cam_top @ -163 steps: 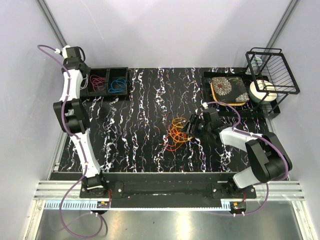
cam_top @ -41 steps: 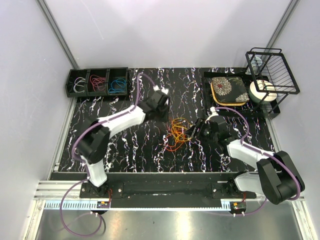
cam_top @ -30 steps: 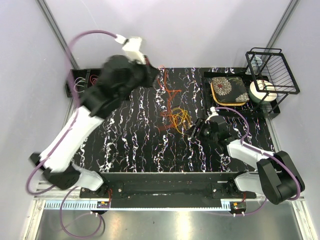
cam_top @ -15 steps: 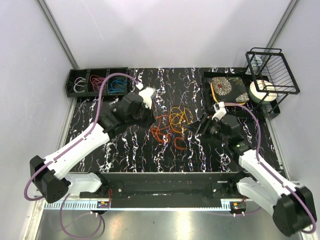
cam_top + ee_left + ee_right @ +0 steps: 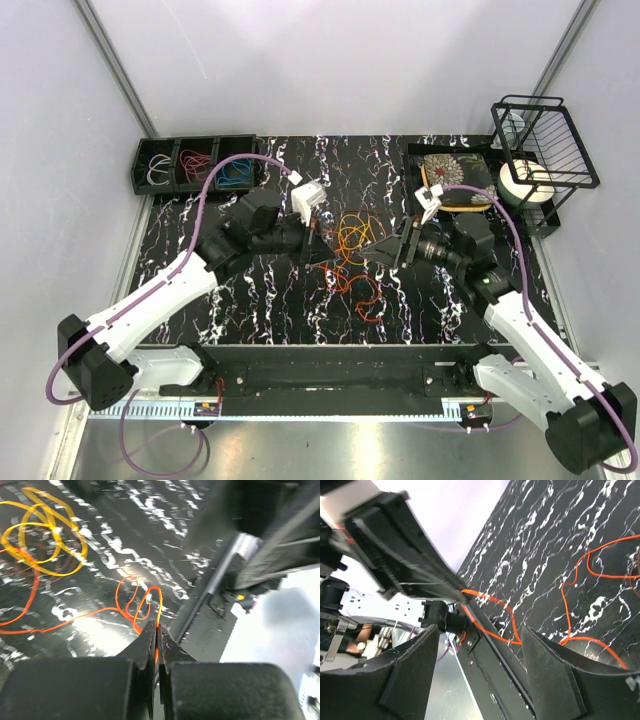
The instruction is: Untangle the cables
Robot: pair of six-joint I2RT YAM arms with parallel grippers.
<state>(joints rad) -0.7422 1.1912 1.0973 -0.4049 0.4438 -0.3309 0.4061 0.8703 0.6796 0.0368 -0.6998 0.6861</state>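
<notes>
A tangle of thin orange cables [image 5: 352,237] lies mid-table, and red-orange loops [image 5: 362,292] trail toward the front. My left gripper [image 5: 321,252] is at the tangle's left edge, shut on a red-orange cable [image 5: 158,611] pinched between its tips [image 5: 156,626]. Yellow-orange loops [image 5: 46,536] lie beyond it. My right gripper [image 5: 374,252] faces the left one from the right, lifted off the table and open [image 5: 480,652]. The held cable [image 5: 492,601] runs from the left gripper's tip [image 5: 462,596] across the gap between the right fingers, touching neither.
Three black bins [image 5: 140,172] at the rear left hold whitish, red and blue cable loops. At the rear right stand a black tray [image 5: 412,172] with a patterned pad [image 5: 457,178], a black wire rack [image 5: 548,140] and a white roll [image 5: 522,183].
My left gripper has moved right, carrying a red-orange cable. My right gripper has risen, turned toward the left one and opened wider. The cables have spread out.
</notes>
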